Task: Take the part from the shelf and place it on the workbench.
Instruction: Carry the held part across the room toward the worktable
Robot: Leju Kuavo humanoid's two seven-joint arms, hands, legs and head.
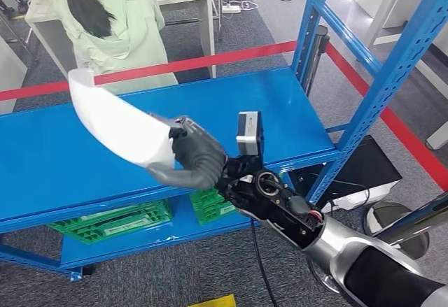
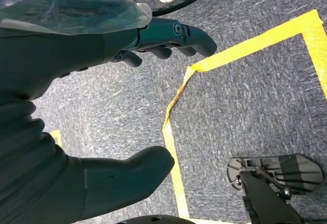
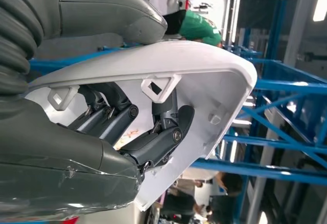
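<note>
Gripping a curved white plastic part [image 1: 119, 126], the right hand [image 1: 198, 159] holds it in the air over the blue shelf top [image 1: 47, 160], near the front edge and well short of the uprights [image 1: 390, 76] at the right end. A person [image 1: 113, 20] sits past the far edge, behind red tape [image 1: 211, 59].

Left wrist view: the left hand [image 2: 77, 117] hangs over grey carpet with yellow tape [image 2: 175, 168], thumb and fingers [image 2: 173, 32] apart, holding nothing.

Right wrist view: dark fingers [image 3: 154, 145] curl inside the part's [image 3: 216, 91] ribbed hollow, thumb over its outer face.
</note>
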